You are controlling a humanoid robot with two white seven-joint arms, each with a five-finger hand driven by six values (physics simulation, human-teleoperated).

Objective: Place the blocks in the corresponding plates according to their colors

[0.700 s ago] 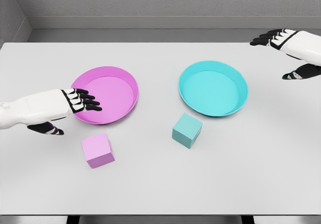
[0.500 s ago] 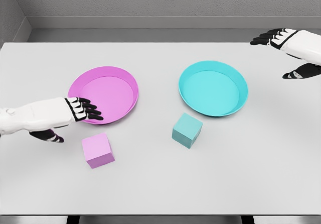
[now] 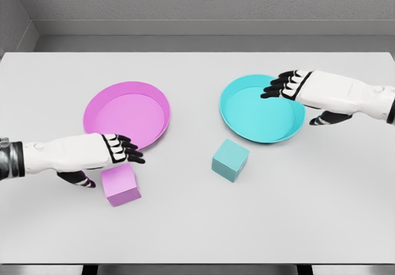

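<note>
1. Your left hand (image 3: 114, 151) hovers with fingers spread and holding nothing; the pink block (image 3: 120, 184) sits just below its fingertips, the pink plate (image 3: 128, 114) just beyond them.
2. Your right hand (image 3: 299, 89) is over the far right rim of the teal plate (image 3: 261, 108), fingers loosely extended (nothing gripped).
3. The teal block (image 3: 229, 160) rests on the table (image 3: 197, 225), nearer you than those fingers, just beside the teal plate.

Pink block (image 3: 120, 184), pink plate (image 3: 92, 105); teal block (image 3: 229, 160), teal plate (image 3: 229, 111).
</note>
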